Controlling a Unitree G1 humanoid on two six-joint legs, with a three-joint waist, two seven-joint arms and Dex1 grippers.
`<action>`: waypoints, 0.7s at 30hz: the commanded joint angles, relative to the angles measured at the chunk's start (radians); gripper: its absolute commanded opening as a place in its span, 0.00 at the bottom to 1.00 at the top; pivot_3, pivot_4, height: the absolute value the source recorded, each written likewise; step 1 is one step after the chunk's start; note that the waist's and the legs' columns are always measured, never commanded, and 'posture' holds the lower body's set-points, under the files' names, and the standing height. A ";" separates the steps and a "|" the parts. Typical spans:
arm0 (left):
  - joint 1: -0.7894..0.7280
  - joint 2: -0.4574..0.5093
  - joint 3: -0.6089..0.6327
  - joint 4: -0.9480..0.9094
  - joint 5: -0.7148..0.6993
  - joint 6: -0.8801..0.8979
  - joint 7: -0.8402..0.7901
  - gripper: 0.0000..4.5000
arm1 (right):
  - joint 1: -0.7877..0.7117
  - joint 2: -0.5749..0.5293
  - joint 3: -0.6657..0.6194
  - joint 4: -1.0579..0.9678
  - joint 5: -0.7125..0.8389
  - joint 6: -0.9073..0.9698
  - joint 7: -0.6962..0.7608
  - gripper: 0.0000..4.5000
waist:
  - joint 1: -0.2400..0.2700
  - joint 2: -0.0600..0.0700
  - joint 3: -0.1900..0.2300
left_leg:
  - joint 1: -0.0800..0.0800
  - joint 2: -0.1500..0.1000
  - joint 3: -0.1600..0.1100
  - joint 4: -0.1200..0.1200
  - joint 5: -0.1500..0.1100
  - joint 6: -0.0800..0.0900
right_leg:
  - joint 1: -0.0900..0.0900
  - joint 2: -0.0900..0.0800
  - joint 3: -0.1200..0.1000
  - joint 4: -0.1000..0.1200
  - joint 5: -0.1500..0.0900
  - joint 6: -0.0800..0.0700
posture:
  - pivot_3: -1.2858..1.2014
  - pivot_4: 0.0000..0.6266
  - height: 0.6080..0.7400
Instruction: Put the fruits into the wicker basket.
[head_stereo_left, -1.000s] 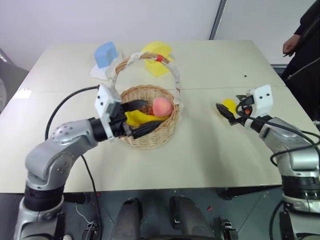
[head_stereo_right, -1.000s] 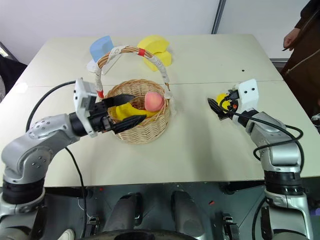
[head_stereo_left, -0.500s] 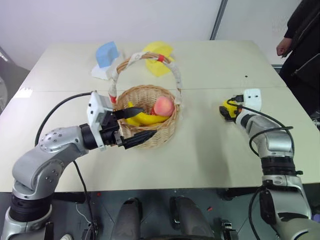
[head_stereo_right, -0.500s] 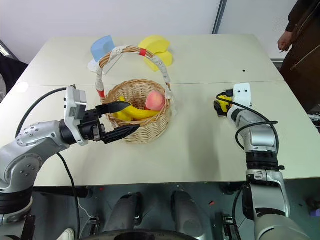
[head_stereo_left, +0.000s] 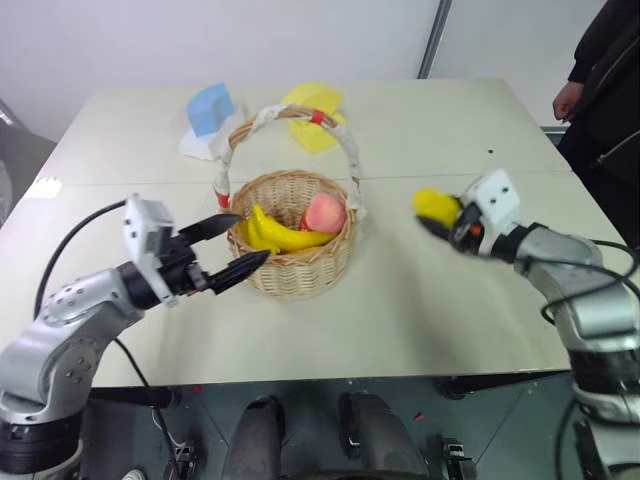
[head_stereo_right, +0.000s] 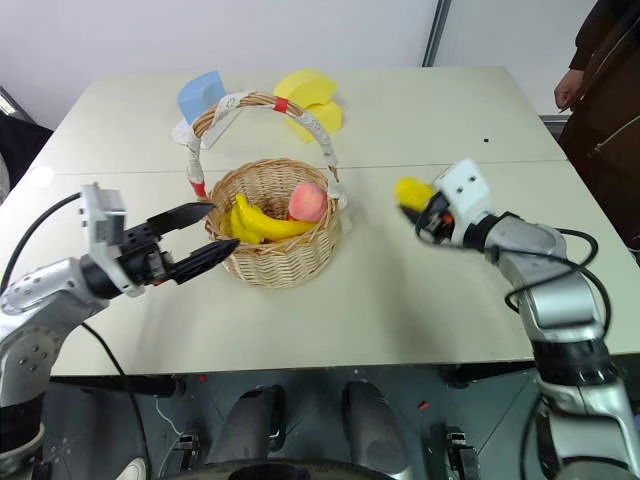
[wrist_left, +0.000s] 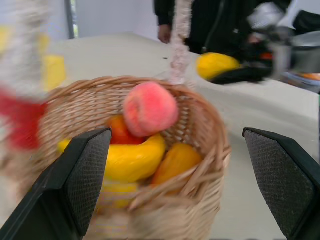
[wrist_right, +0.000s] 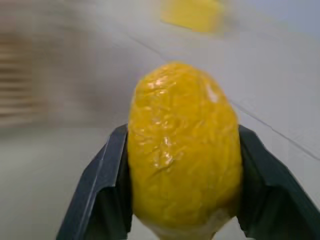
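The wicker basket stands mid-table with its arched handle up. Inside it lies the pink-red peach-like fruit, resting on yellow bananas. My right gripper is shut on the yellow lemon-like fruit, holding it above the table to the right of the basket; in the right wrist view the lemon sits squeezed between both fingers. My left gripper is open, empty, just left of the basket's rim, pointing at it.
A blue block and a yellow foam shape lie behind the basket at the table's far side. A person in dark clothes stands at the far right, beside the table.
My right gripper closed on the lemon, lifted it off the table and carried it left toward the basket. My left gripper drew back out of the basket to its left side, still open.
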 joint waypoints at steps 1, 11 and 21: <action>0.027 0.019 0.062 0.007 0.002 -0.053 -0.038 1.00 | -0.108 0.092 0.064 -0.169 0.126 0.105 -0.025 0.48 | -0.010 -0.001 0.000 | 0.000 0.000 0.000 0.000 0.000 0.000 | 0.000 0.000 0.000 0.000 -0.001 0.001 | 0.52 0.24 1.00; 0.060 -0.006 0.071 -0.037 -0.018 -0.062 0.000 1.00 | -0.365 0.457 0.280 0.036 -0.038 0.269 -0.346 0.66 | -0.011 -0.002 -0.001 | -0.003 -0.001 -0.001 0.001 0.001 -0.002 | -0.002 -0.002 -0.001 -0.001 0.002 -0.004 | 0.52 0.24 1.00; 0.097 -0.043 0.056 -0.094 -0.028 -0.064 0.040 1.00 | -0.216 0.342 0.125 -0.154 0.111 0.176 -0.132 0.99 | -0.010 -0.002 -0.001 | -0.003 -0.001 -0.001 0.000 0.001 -0.001 | -0.002 -0.003 -0.001 -0.001 0.001 -0.002 | 0.52 0.24 1.00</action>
